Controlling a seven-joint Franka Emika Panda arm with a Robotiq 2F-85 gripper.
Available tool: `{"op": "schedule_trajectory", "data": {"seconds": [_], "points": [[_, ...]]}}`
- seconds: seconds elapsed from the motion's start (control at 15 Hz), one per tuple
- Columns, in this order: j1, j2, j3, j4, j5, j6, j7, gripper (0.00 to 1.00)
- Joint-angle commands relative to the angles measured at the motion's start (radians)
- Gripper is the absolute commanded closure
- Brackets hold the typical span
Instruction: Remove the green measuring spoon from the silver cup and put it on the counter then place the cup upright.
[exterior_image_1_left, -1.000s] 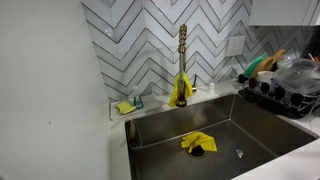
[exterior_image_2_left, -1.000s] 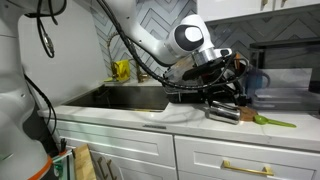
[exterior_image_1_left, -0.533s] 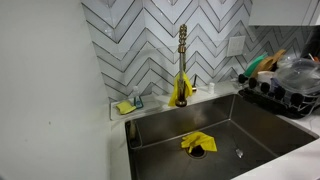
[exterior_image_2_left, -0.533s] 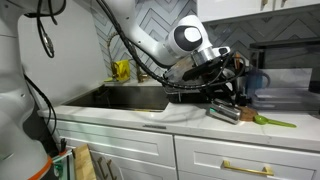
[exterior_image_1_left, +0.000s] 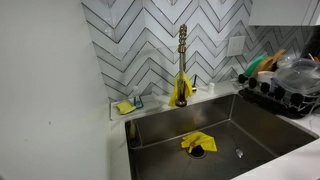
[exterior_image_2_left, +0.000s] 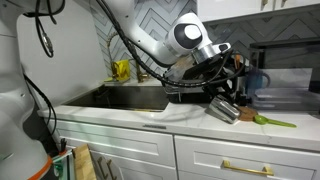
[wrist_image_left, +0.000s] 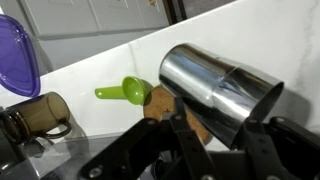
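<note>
arm (exterior_image_2_left: 140, 38): arches in from the upper left, bending down toward the counter's (exterior_image_2_left: 150, 118) right end
hand (exterior_image_2_left: 224, 98): points down, fingers (wrist_image_left: 178, 135) closing on the tilted silver cup (wrist_image_left: 215, 85)

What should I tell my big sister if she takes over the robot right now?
Hand: closing on the cup.
Cup: tilted over on the counter, not upright yet.
Spoon: out of the cup, lying on the counter beside it.
Done: spoon taken out and put on the counter.
Left: turn the cup so it stands upright on the counter, then let go.
</note>
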Motion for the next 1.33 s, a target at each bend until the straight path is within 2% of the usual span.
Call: {"op": "schedule_trajectory", "data": {"seconds": [0.0, 0.07, 0.13, 0.47, 0.67, 1.0, 1.13, 1.2, 1.27], "points": [[0.005, -0.003, -0.011, -0.014, -0.009, -0.002, 0.033, 0.84], [0.003, -0.004, -0.011, -0.010, -0.002, -0.007, 0.030, 0.84], [0.002, -0.004, -0.014, -0.006, -0.004, -0.008, 0.033, 0.93], [-0.007, -0.018, -0.015, 0.002, 0.027, -0.003, 0.012, 1.00], [-0.021, -0.031, 0.002, -0.009, 0.120, -0.014, -0.053, 0.98], [-0.059, -0.051, 0.043, -0.007, 0.395, -0.062, -0.246, 0.98], [-0.062, -0.048, 0.043, 0.008, 0.446, -0.116, -0.281, 0.98], [-0.059, -0.045, 0.036, 0.015, 0.436, -0.139, -0.270, 0.98], [-0.058, -0.045, 0.034, 0.021, 0.435, -0.160, -0.270, 0.68]]}}
